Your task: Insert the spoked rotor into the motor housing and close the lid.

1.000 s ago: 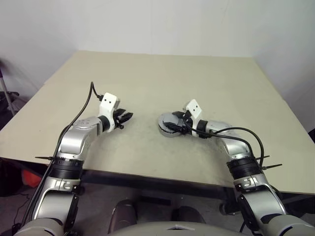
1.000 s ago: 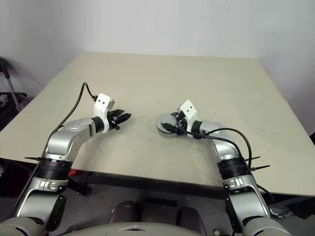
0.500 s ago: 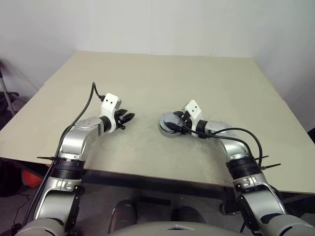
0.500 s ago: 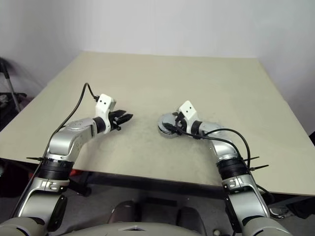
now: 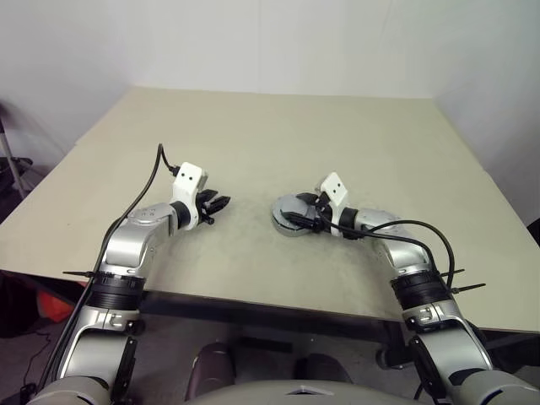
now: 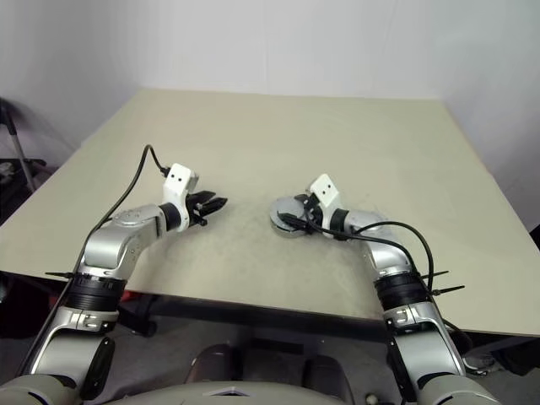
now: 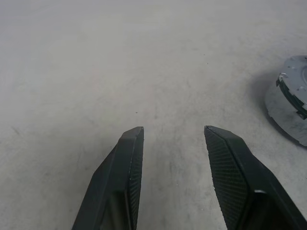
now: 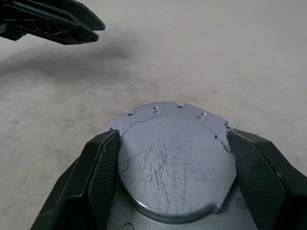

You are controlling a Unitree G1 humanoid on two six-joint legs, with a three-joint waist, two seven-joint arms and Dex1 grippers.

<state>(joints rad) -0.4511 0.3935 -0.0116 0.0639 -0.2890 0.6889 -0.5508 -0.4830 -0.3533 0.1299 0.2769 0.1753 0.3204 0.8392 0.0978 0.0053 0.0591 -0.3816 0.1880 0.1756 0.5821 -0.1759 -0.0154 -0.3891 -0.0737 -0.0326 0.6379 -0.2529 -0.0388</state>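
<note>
Straddling the lid [image 8: 175,163] on the desk [image 5: 337,135], the right tool [image 8: 172,191] is gripping its edges; the left tool [image 7: 172,139] is hovering apart, empty. Slippage risks misaligning the lid.

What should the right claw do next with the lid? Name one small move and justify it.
Probably open and back off: the lid already lies flat on the motor housing, the right claw brackets its rim, and the left claw hangs open and apart.
</note>
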